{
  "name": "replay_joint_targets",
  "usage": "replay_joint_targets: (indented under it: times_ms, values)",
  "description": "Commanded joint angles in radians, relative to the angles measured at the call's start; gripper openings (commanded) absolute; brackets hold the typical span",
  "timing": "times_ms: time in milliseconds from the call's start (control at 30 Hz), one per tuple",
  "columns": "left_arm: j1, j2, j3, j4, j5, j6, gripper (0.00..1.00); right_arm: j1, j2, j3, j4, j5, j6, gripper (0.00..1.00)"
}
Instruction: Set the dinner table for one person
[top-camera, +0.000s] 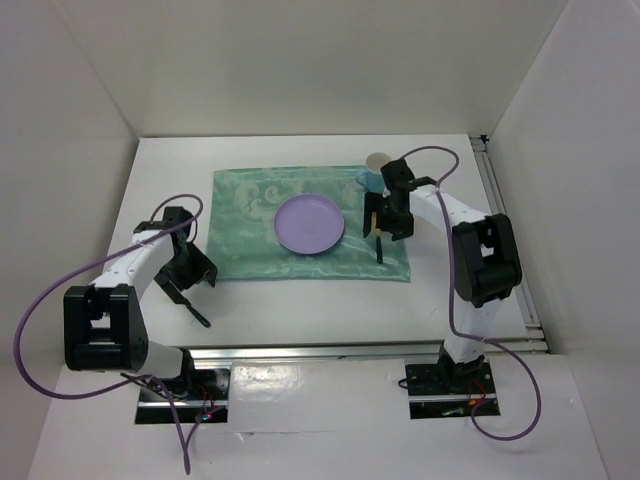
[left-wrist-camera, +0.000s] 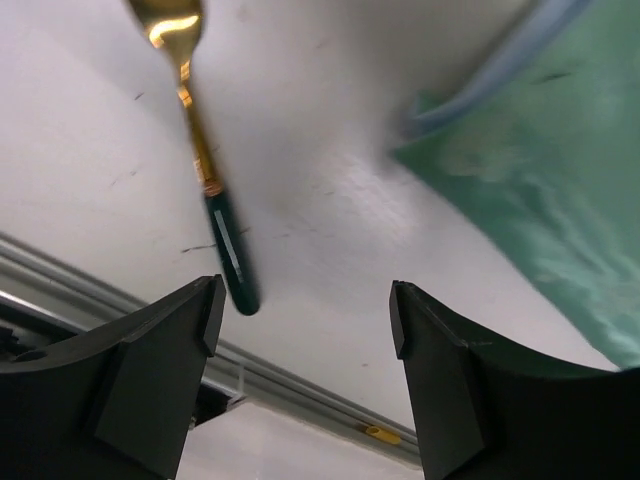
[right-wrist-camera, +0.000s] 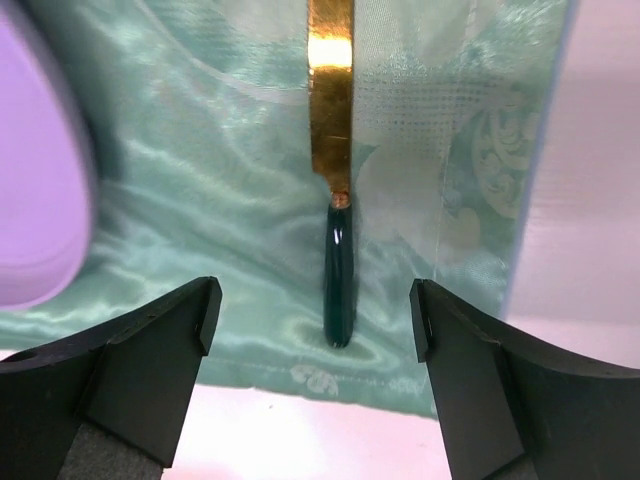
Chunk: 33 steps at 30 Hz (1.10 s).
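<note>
The white dinner table (top-camera: 300, 310) carries a teal patterned cloth (top-camera: 245, 215) with a purple plate (top-camera: 310, 223) at its middle. A gold knife with a dark green handle (top-camera: 380, 247) lies on the cloth to the right of the plate. My right gripper (top-camera: 387, 224) hovers open just above the knife (right-wrist-camera: 338, 270), touching nothing. A gold utensil with a dark green handle (top-camera: 193, 308) lies on the bare table left of the cloth. My left gripper (top-camera: 188, 272) is open above the utensil (left-wrist-camera: 218, 225), whose handle end is near the left finger. Its head is cut off by the frame edge.
A blue cup (top-camera: 375, 171) stands at the cloth's far right corner, just behind the right gripper. White walls enclose the table on three sides. A metal rail (top-camera: 350, 350) runs along the near edge, also showing in the left wrist view (left-wrist-camera: 300, 385). Purple cables trail from both arms.
</note>
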Motion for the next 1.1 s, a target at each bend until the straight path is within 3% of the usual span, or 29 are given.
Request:
replay_joint_targets:
  times_ms: [0, 333, 600, 900, 967, 1000, 1033, 1067]
  values:
    - [0.018, -0.059, -0.075, -0.051, -0.023, -0.095, 0.84, -0.006, -0.123, 0.053, -0.041, 0.032, 0.01, 0.89]
    - [0.055, -0.116, -0.184, 0.0, -0.01, -0.19, 0.83, -0.006, -0.226, 0.053, -0.096, 0.033, 0.001, 0.88]
    - [0.081, -0.07, -0.244, 0.078, 0.039, -0.21, 0.7, -0.006, -0.266, 0.019, -0.105, 0.061, 0.001, 0.87]
    - [0.162, -0.005, -0.286, 0.158, 0.041, -0.204, 0.33, -0.006, -0.286, 0.009, -0.133, 0.079, 0.001, 0.84]
    - [0.178, -0.005, -0.276, 0.158, 0.041, -0.193, 0.22, -0.006, -0.286, 0.009, -0.133, 0.089, 0.001, 0.84]
    - [0.191, -0.005, -0.264, 0.149, 0.03, -0.181, 0.07, -0.006, -0.295, 0.009, -0.143, 0.098, 0.001, 0.84]
    - [0.202, -0.024, -0.247, 0.123, 0.03, -0.181, 0.0, -0.006, -0.295, 0.009, -0.144, 0.098, 0.001, 0.84]
    - [0.202, -0.057, -0.202, 0.106, -0.002, -0.169, 0.0, -0.006, -0.295, 0.018, -0.156, 0.098, 0.001, 0.84]
